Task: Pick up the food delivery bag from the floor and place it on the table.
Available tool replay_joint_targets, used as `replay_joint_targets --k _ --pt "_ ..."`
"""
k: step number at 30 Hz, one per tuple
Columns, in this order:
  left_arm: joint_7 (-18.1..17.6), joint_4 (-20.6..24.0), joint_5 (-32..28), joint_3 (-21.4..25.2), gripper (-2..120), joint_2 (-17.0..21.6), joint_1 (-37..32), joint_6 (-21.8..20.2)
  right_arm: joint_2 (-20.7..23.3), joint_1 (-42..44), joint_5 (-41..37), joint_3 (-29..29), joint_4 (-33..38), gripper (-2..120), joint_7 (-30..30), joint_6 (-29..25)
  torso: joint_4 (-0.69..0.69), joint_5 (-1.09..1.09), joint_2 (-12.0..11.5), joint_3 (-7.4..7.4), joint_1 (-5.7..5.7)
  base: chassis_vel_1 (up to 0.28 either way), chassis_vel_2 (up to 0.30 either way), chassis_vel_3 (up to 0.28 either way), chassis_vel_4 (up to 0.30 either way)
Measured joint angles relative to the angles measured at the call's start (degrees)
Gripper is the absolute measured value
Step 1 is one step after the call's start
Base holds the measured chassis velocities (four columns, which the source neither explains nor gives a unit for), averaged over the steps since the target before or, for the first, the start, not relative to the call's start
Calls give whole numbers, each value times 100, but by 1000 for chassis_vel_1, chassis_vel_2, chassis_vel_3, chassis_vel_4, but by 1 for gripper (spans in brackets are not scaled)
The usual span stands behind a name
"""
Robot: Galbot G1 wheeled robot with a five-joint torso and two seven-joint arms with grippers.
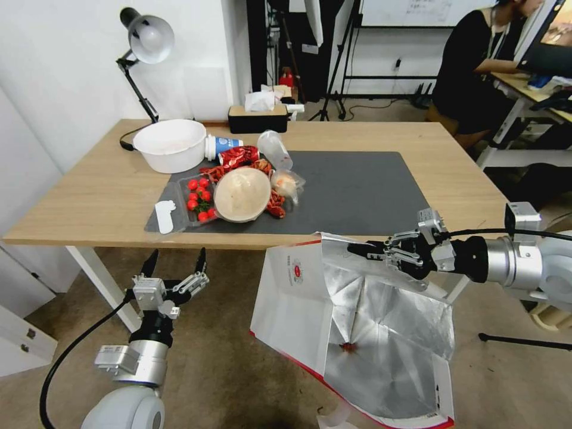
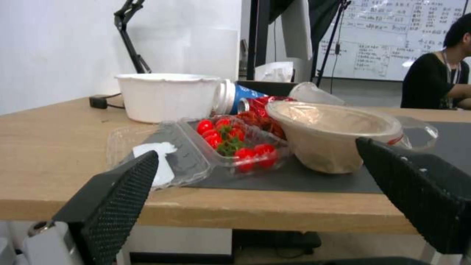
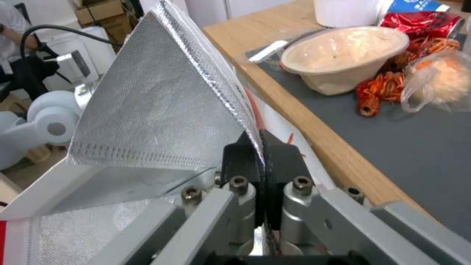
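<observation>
Right gripper [image 1: 366, 250], clamped on the rim of the food delivery bag [image 1: 357, 322], holds it off the floor [image 1: 226, 369] near the table [image 1: 89, 196] edge, not yet set down; left gripper [image 1: 174, 262] hangs apart at left

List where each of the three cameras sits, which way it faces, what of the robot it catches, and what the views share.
Head view: high, looking down over the table; both arms show, the open left claw low before the table edge, the right claw on the food delivery bag.
Left wrist view: between its own fingers, level with the tabletop.
Right wrist view: along shut fingers pinching the bag's foil rim.
Shared: the paper bowl.
</observation>
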State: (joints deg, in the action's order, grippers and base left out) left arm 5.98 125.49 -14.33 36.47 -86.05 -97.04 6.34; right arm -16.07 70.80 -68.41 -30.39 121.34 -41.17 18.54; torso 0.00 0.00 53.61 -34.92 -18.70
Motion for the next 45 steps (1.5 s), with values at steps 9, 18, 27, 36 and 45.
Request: replay_joint_targets --k 9,18,27,36,45 --pt "0 -5 1 -3 100 0 2 -2 5 -3 0 1 -3 0 -2 -2 0 0 264 -152 -113 0 0 0 0" --pt "0 -6 2 -6 100 2 5 -2 -2 7 6 3 -10 0 -3 -7 0 0 533 -303 -230 0 0 0 0" --pt "1 -7 5 -21 100 8 17 0 8 -1 9 9 -16 0 -3 -11 0 0 931 -524 -407 0 0 0 0" --pt "57 -61 113 -17 100 2 7 83 -4 10 11 9 -24 0 -3 -14 1 0 1216 -677 -539 0 0 0 0" --pt "109 -67 110 -12 100 4 21 119 -4 27 10 9 -12 0 1 -10 0 0 1228 -682 -545 0 0 0 0"
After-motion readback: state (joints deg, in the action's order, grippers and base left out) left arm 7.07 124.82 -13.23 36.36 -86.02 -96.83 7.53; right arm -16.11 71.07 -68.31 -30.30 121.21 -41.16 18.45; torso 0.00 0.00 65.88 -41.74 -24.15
